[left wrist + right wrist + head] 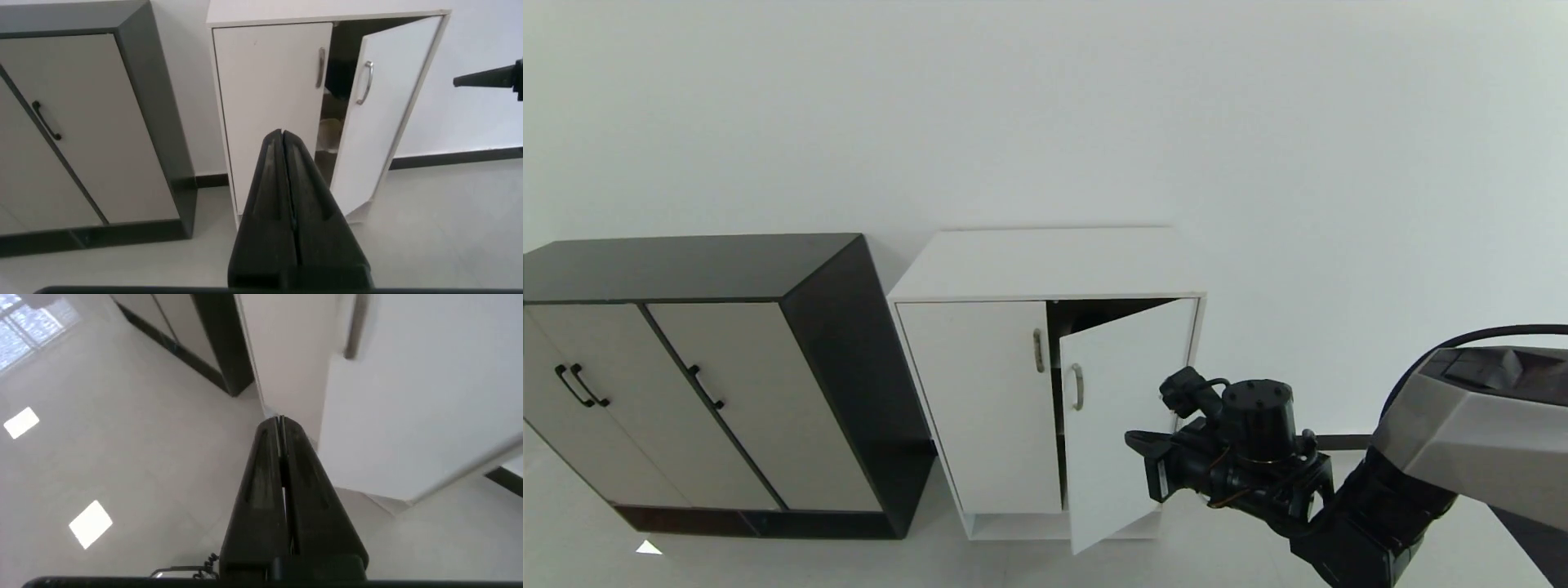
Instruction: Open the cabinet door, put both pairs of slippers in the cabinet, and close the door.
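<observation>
A plain white wall and pale glossy floor (866, 563) back a black cabinet (841, 343) at the left of the frame and, at centre, the white cabinet (1045, 261), its left door (980, 400) shut and its right door (1123, 425) standing partly ajar. That door looks like a light, stiff panel, seemingly hinged on its right edge and best taken by the slim metal handle (1077, 386) near its free edge. The right gripper (1134, 439), jaws pressed together on nothing, sits near the door at the lower right, and the left gripper (282, 139) is likewise closed and empty. The floor in front seems open for the swing, though the arm crowds that arc.
</observation>
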Available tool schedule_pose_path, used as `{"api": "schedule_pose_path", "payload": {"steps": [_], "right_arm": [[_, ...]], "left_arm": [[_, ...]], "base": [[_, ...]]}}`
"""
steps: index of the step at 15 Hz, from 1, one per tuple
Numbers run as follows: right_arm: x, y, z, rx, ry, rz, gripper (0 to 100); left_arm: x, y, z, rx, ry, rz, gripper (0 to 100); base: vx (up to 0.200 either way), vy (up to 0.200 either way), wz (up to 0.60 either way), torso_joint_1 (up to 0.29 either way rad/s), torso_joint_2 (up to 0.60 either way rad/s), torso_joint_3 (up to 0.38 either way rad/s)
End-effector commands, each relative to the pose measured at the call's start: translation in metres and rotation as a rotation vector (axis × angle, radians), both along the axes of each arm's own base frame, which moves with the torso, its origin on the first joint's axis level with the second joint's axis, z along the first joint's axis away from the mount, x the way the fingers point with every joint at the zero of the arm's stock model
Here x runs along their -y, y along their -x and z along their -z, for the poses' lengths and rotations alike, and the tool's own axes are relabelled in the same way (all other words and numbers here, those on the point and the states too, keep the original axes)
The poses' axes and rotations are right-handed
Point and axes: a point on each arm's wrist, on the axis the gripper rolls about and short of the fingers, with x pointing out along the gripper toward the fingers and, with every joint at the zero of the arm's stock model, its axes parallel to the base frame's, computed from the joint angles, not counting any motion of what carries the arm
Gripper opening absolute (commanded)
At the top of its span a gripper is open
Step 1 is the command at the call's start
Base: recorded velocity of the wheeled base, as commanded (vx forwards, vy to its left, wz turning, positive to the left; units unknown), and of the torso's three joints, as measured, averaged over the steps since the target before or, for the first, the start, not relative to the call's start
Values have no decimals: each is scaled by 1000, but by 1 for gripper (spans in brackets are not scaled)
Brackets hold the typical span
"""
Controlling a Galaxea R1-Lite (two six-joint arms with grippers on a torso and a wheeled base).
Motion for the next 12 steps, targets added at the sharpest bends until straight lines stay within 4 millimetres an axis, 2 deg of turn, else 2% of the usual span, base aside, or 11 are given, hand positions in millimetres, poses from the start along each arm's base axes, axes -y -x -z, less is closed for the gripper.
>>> {"api": "schedule_pose_path", "payload": {"steps": [1, 10, 12], "right_arm": [[-1, -1, 6, -13, 9, 0, 0], [1, 2, 4, -13, 9, 0, 0], [1, 1, 4, -12, 9, 0, 0]], "left_arm": [[0, 0, 0, -2, 0, 1, 0], [0, 0, 0, -2, 2, 1, 0], [0, 0, 0, -2, 2, -1, 0]], "base": [[200, 0, 0, -7, -12, 7], [200, 0, 0, 2, 2, 5], [0, 0, 0, 0, 0, 0]]}}
